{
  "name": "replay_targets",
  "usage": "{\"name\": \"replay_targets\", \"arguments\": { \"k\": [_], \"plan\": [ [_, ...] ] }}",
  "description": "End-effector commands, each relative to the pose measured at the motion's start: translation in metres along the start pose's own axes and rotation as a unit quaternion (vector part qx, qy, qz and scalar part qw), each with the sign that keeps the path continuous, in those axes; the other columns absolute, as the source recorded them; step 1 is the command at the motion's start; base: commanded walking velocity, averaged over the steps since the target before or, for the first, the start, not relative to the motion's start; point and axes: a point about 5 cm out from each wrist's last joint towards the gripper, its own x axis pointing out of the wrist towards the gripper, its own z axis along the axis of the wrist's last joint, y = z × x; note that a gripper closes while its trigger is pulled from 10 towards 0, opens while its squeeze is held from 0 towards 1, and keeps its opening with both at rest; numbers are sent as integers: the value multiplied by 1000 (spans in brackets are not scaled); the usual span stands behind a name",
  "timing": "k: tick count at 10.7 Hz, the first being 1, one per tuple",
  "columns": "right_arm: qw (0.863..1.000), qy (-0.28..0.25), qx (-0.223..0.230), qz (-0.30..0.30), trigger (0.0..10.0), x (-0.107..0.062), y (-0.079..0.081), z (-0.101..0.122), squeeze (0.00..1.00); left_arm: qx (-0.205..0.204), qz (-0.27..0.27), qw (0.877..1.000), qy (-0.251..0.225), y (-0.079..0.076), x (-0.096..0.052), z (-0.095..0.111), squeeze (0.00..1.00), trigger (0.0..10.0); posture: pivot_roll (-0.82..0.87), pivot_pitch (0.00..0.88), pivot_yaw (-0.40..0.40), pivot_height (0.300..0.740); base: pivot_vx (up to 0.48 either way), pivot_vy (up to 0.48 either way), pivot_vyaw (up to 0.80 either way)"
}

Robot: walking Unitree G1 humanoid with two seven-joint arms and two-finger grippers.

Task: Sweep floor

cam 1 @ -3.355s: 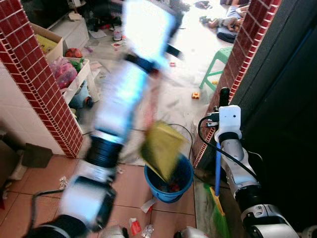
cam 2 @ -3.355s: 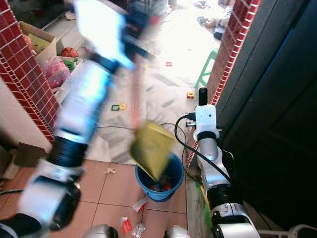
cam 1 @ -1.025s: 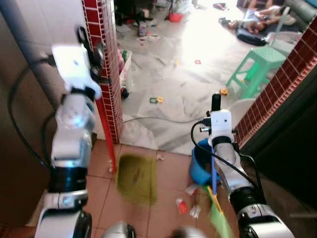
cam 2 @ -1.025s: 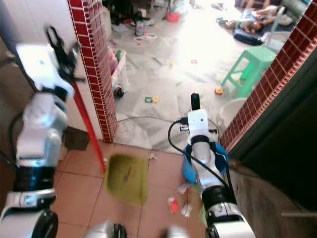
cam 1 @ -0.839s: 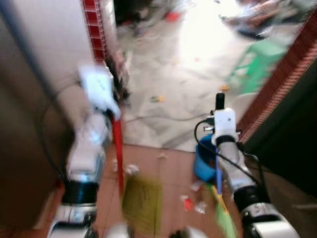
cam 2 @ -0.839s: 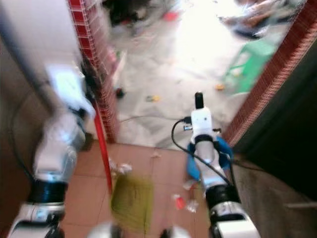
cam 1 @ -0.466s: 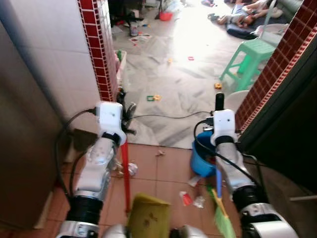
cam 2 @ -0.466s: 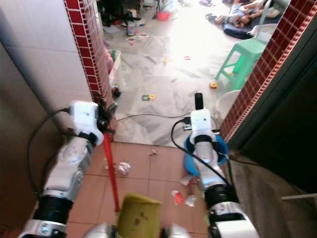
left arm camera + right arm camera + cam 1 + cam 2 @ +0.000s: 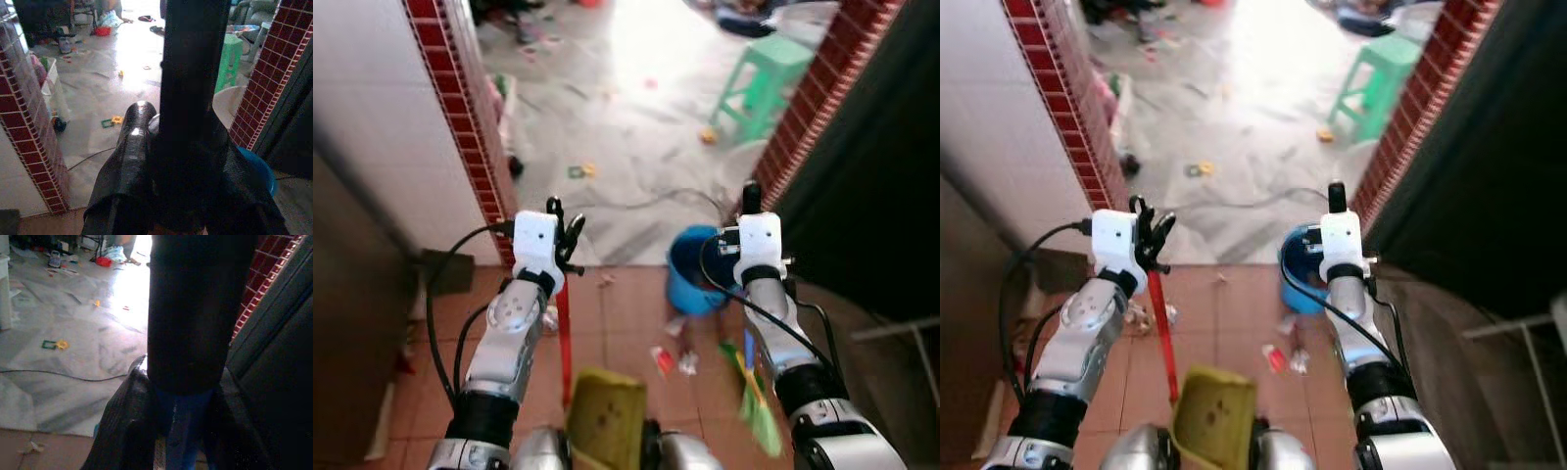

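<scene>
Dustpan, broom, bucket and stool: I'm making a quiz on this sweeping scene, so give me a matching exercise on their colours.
Things:
1. dustpan
2. dustpan's handle, held by the left claw
3. bucket
4. stool

Colours:
A. green
B. red
C. olive yellow
D. blue

Pairs: 1-C, 2-B, 3-D, 4-A

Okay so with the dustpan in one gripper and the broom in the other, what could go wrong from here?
The blue bucket sits right beside the right gripper and its broom; a wide stroke could tip it. A black cable lies across the floor ahead and might snag the bristles. The litter scraps lie apart from the dustpan held by the left gripper, so some may get missed.
</scene>
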Motion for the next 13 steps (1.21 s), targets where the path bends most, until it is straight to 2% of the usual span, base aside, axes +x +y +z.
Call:
{"name": "replay_targets", "arguments": {
  "k": [1, 3, 6, 8, 9, 10, 11, 12, 13],
  "plan": [
    [1000, 5, -5, -7, 10000, 1, -4, -1, 0, -2, -8, 1000, -16, -3, 2, 6, 0, 10000, -25, 0, -38, 740, -315, 0, 0],
    [1000, 4, -2, -9, 10000, 0, -5, -1, 0, 1, -21, 1000, -22, -6, 4, 11, 0, 10000, -32, 0, -29, 740, -319, 0, 0],
    [1000, 9, 1, -12, 10000, 1, -8, -3, 0, 19, -37, 999, -19, 1, 8, 12, 0, 10000, -36, 0, -24, 740, -314, 0, 0],
    [1000, 19, -3, -5, 10000, 1, -7, -8, 0, 35, -40, 998, -16, 7, 11, 16, 0, 10000, -31, 0, -19, 740, 0, 0, 0],
    [1000, 24, -7, -5, 10000, 1, -7, -10, 0, 40, -25, 999, -16, 10, 14, 21, 0, 10000, -21, 0, -30, 740, 0, 0, 0],
    [999, 43, -12, -1, 10000, -1, -5, -16, 0, 34, -19, 999, 0, 14, 14, 22, 0, 10000, -9, 0, -42, 740, 0, 0, 0],
    [998, 56, -8, 5, 10000, -3, -1, -21, 0, 34, -10, 999, 28, 20, 8, 9, 0, 10000, -3, 0, -48, 740, 0, 0, 0],
    [998, 54, -12, 18, 10000, -5, 4, -21, 0, -17, 11, 997, 78, 26, -5, -6, 0, 10000, -6, 0, -41, 740, 0, 0, 0],
    [998, 61, -9, 22, 10000, -7, 6, -25, 0, -30, 13, 995, 92, 28, -19, -12, 0, 10000, -6, 0, -25, 740, 0, 0, 0]
  ]
}}
